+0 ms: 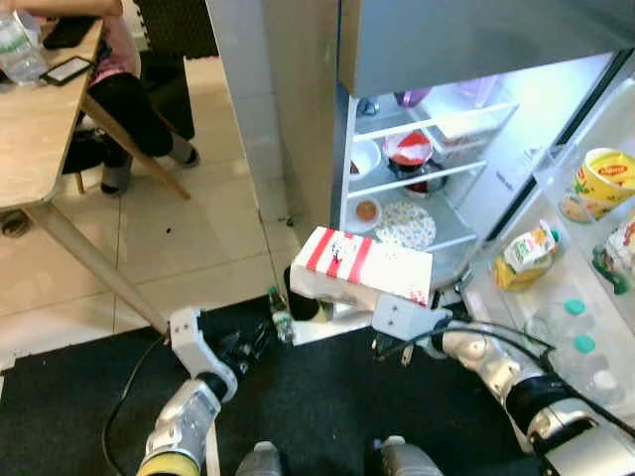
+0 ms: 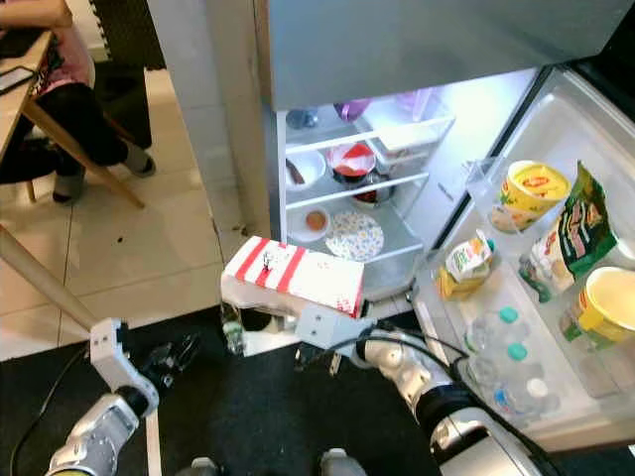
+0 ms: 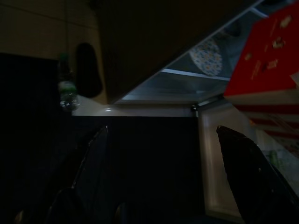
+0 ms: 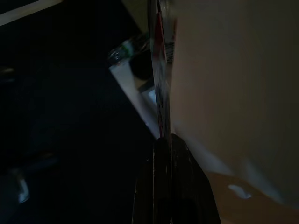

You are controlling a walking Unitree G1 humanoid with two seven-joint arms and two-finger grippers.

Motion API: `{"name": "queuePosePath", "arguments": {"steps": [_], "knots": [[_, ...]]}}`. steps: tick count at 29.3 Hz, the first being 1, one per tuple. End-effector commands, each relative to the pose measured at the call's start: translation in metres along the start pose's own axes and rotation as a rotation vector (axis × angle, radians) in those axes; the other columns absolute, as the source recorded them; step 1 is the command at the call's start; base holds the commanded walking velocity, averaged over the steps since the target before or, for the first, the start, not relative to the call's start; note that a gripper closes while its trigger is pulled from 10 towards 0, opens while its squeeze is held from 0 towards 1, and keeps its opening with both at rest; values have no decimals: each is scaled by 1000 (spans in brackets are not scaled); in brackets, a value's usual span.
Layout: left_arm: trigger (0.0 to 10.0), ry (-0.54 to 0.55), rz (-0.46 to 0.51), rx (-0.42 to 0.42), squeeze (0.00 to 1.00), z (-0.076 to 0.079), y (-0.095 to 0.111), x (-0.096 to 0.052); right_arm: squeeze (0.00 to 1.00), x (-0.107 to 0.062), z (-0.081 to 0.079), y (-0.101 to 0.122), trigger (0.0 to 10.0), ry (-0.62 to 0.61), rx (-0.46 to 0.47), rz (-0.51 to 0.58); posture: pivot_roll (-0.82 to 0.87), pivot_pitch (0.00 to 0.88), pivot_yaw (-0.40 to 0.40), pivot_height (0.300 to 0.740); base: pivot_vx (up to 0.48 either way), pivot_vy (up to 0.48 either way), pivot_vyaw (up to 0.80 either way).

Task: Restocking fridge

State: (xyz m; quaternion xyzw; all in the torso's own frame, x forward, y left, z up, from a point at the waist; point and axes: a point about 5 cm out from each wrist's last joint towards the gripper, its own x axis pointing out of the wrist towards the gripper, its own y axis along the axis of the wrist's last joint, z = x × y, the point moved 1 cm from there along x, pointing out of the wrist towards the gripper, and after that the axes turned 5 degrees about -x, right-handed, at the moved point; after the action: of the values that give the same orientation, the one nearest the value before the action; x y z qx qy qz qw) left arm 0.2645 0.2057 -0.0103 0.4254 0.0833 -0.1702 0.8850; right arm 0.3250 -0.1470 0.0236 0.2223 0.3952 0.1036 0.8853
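Carton (image 1: pixel 362 266), red-and-white striped, is held level before the open fridge (image 1: pixel 437 169), just below its lit shelves. Right end effector (image 1: pixel 342 297) is clamped on the carton's underside. Left end effector (image 1: pixel 248 345) hangs low with fingers parted, near a small bottle (image 1: pixel 281 315) on the floor.

Home kitchen-dining area: open fridge (image 1: pixel 466 129) stocked with bowls and bottles at right, wooden worktop (image 1: pixel 35 139) far left, tiled floor (image 1: pixel 198 238), black mat (image 1: pixel 298 397).
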Motion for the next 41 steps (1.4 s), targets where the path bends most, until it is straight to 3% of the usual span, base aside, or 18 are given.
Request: {"name": "queuePosePath", "arguments": {"steps": [1,13,23,32,41], "knots": [[10000,44,-19,-21,0,-7,-13,-6,0,1,-12,-8,10000,19,19,-31,-31,130,5,740,0,0,0],[10000,110,-58,-22,0,-16,-31,-12,0,4,-31,-7,10000,80,45,-6,-31,111,2,740,0,-138,0],[10000,110,-50,-35,0,-15,-32,-10,0,5,-30,-5,10000,67,34,-9,-27,112,3,740,0,-428,793],[10000,101,-41,-34,0,-13,-30,-7,0,6,-23,-3,10000,16,33,-6,-27,110,4,740,0,-423,0],[10000,127,-25,-50,0,-16,-28,-7,0,6,-24,-4,10000,14,35,-10,-29,107,7,740,0,0,0]]}}
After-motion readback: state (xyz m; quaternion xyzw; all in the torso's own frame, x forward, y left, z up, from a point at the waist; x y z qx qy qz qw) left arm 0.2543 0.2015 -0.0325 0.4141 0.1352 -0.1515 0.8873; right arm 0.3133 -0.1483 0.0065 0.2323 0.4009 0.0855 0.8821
